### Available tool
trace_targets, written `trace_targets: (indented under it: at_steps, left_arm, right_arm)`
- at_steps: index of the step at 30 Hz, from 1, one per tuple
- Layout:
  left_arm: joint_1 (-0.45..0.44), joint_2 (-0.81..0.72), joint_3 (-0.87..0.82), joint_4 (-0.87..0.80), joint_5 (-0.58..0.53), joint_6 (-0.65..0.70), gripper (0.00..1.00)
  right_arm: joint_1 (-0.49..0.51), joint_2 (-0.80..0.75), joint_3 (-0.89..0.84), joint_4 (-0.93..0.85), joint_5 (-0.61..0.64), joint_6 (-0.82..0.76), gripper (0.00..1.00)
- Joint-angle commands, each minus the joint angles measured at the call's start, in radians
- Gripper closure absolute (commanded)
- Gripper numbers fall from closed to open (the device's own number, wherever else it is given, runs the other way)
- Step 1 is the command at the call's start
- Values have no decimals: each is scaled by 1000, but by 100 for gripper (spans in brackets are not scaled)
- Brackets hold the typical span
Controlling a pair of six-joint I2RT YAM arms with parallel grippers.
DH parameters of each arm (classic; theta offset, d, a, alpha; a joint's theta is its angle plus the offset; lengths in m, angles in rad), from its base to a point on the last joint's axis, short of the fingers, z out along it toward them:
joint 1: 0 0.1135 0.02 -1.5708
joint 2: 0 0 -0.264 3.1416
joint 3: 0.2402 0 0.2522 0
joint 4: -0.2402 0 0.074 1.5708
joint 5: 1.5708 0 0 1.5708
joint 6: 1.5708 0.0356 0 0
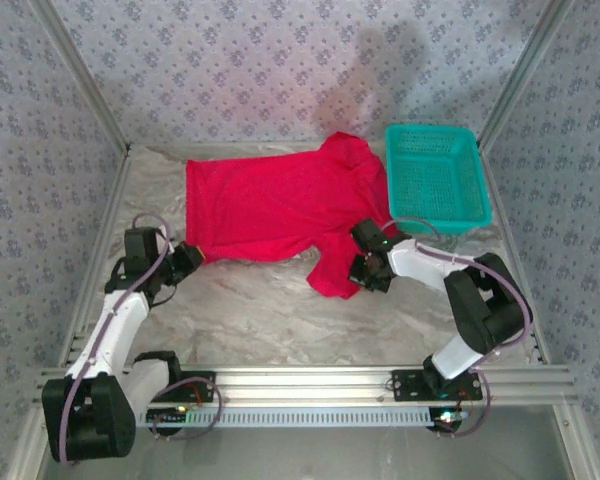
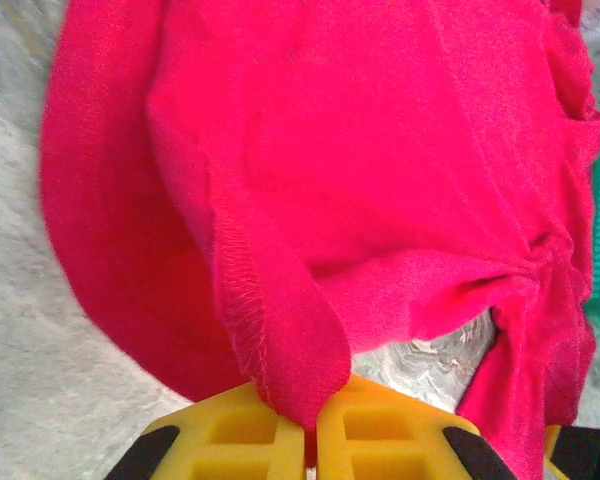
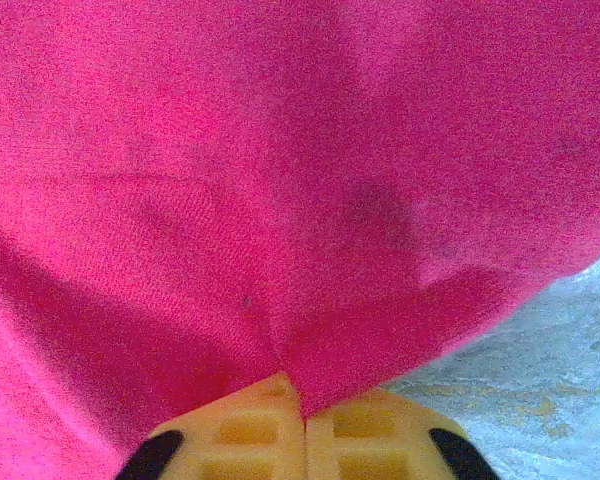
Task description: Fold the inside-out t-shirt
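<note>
Teal mesh basket (image 1: 440, 218) on marbled table (image 1: 260, 300)

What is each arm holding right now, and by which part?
Both hold the t-shirt: the left gripper by a stitched hem corner, the right gripper by the near sleeve's edge.
</note>
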State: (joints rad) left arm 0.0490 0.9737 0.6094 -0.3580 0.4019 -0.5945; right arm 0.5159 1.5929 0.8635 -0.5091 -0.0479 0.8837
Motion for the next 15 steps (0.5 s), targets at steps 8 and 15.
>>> trace_targets:
  at_steps: [8,15]
  left_arm:
    - [102,-88,352,-502,-267,157,91]
    - [108,-141,321,-594,-241,174,91]
  right_arm:
    - [-121,-313,34,-360,-55,-193,100]
    - [-160,-517,5,-516,-113,-187,100]
